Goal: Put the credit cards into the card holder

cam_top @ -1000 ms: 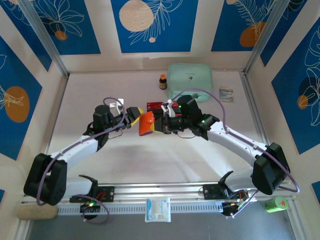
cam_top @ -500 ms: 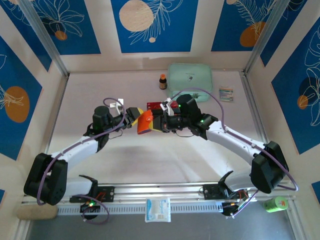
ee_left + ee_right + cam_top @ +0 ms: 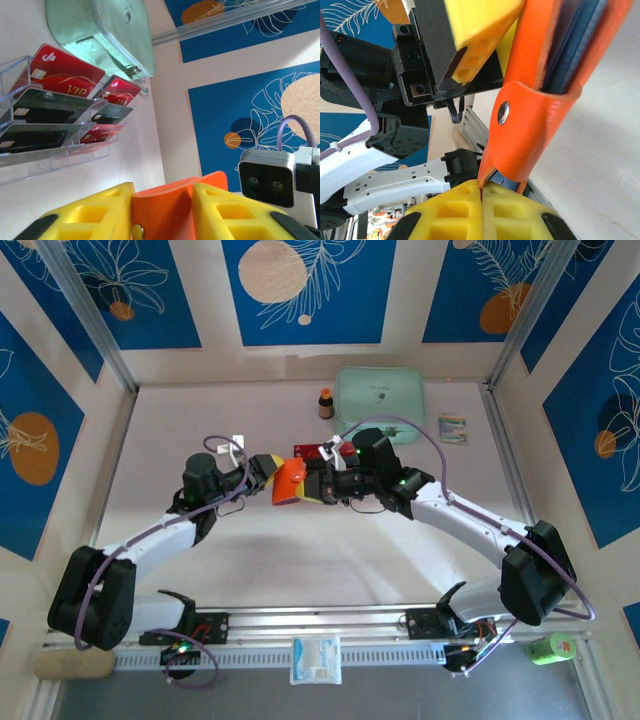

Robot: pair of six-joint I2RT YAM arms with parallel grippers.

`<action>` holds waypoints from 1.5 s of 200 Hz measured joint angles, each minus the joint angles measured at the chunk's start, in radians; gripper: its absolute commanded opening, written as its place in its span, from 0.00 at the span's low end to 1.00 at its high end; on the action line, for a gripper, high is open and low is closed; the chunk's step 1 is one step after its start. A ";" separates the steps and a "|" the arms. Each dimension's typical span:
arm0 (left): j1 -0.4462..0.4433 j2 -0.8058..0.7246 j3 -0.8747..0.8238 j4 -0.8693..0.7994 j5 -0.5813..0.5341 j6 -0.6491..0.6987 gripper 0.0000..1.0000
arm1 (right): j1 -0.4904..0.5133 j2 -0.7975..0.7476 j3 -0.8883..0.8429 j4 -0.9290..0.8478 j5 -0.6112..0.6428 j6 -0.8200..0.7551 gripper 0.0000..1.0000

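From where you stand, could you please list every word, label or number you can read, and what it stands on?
"VIP": gold letters on the large red card standing in the clear plastic tray.
Other red and black cards: pale markings, blurred.
Mint-green zip pouch: print too small to read.
Small brown bottle: label too small.
Orange wallet: no text.

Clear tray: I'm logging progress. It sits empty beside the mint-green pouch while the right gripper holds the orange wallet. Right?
Not empty: the left wrist view shows the clear tray holding red and black credit cards. The rest stands: it sits beside the mint-green pouch, and the right gripper holds the orange wallet.
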 measured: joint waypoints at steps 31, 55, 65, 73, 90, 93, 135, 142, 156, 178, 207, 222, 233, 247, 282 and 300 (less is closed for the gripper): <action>0.000 0.000 -0.004 0.013 -0.003 -0.005 0.12 | 0.000 0.001 -0.002 0.008 0.000 0.005 0.00; 0.001 0.000 -0.007 0.023 -0.007 -0.009 0.00 | -0.003 0.008 -0.013 0.016 0.000 0.008 0.00; 0.002 0.000 -0.007 0.025 -0.009 -0.006 0.00 | -0.007 0.008 -0.023 0.018 0.001 0.008 0.00; 0.002 0.000 -0.007 0.025 -0.010 -0.006 0.00 | -0.010 0.009 -0.029 0.018 0.001 0.009 0.00; 0.002 0.000 -0.010 0.026 -0.011 -0.005 0.00 | -0.016 0.010 -0.042 0.018 0.003 0.011 0.12; 0.002 0.000 -0.010 0.026 -0.011 -0.003 0.00 | -0.018 0.010 -0.043 0.018 0.003 0.011 0.15; 0.002 -0.011 -0.013 0.007 -0.035 0.037 0.00 | -0.055 -0.026 -0.051 -0.119 0.065 -0.052 0.44; 0.002 -0.022 -0.013 -0.008 -0.040 0.053 0.00 | -0.060 -0.041 -0.050 -0.163 0.092 -0.070 0.47; 0.001 -0.048 -0.013 -0.047 -0.055 0.085 0.00 | -0.066 -0.061 -0.032 -0.259 0.145 -0.103 0.55; -0.003 -0.089 -0.009 -0.127 -0.078 0.148 0.00 | -0.042 -0.039 0.067 -0.402 0.232 -0.156 0.62; -0.021 -0.119 0.008 -0.232 -0.114 0.213 0.00 | 0.036 0.069 0.281 -0.533 0.348 -0.225 0.63; -0.033 -0.126 0.018 -0.272 -0.134 0.238 0.00 | 0.077 0.141 0.387 -0.586 0.405 -0.250 0.63; -0.040 -0.132 0.025 -0.298 -0.144 0.251 0.00 | 0.105 0.197 0.453 -0.621 0.444 -0.266 0.63; -0.045 -0.137 0.030 -0.317 -0.154 0.263 0.00 | 0.136 0.260 0.515 -0.666 0.495 -0.280 0.63; -0.053 -0.152 0.031 -0.355 -0.180 0.279 0.00 | 0.198 0.375 0.574 -0.756 0.614 -0.290 0.57; -0.054 -0.154 0.031 -0.377 -0.192 0.287 0.00 | 0.209 0.391 0.565 -0.780 0.652 -0.287 0.50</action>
